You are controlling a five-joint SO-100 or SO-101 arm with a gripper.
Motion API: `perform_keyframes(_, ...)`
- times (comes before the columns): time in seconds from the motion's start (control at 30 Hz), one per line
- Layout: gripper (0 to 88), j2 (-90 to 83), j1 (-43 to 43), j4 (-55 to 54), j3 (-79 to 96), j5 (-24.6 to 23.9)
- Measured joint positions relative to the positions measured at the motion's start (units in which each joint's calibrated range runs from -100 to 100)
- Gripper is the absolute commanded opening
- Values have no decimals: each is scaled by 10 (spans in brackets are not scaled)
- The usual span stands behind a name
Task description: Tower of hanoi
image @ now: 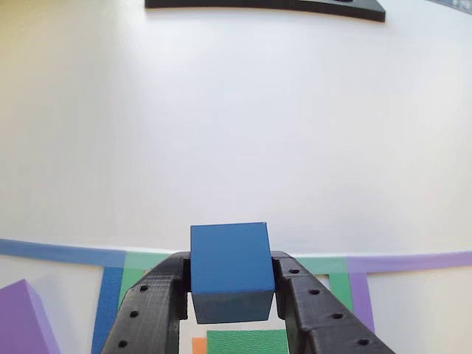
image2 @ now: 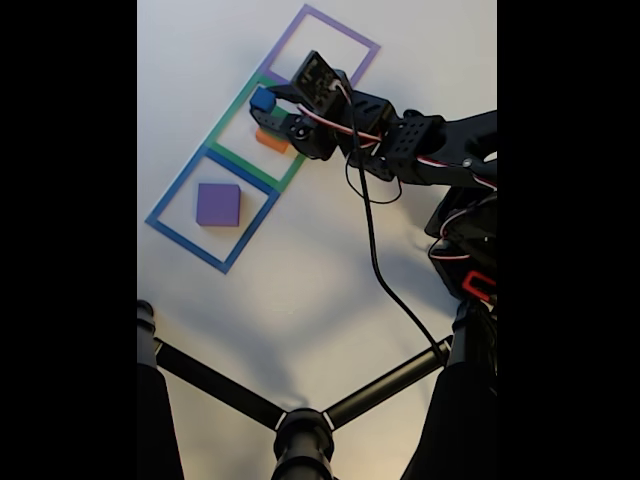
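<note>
The pincer point(image: 230, 291) is clamped on a blue cube point(image: 230, 269), one black finger point(image: 158, 299) pressed flat to each side face, low in the middle of the other view; the cube's top edge stands clear above the fingertips. Judging by its sharp edges and matte, even faces, it is a small, rigid, light block, likely printed plastic, unlikely to crush or deform; the smooth sides could slip if the squeeze is off-centre, so opposing flat faces near mid-height look the safest hold, as it is taken now. In the fixed view the blue cube point(image2: 263, 99) hangs in the upper left of the frame over the green square outline point(image2: 232, 108), with an orange block point(image2: 272, 141) just below it inside that outline, apparently under a green block point(image: 247, 342) seen beneath in the other view. A larger purple block point(image2: 218, 204) sits lower left inside the blue outline point(image2: 170, 195), well apart, and the purple outline point(image2: 355, 40) lies at the top.
</note>
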Motion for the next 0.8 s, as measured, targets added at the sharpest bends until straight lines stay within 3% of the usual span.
perform_keyframes(0.23,11,-102,-5,269,-122,0)
perform_keyframes(0.63,14,-188,-34,882,-470,0)
perform_keyframes(0.8,15,-189,-77,1026,-588,0)
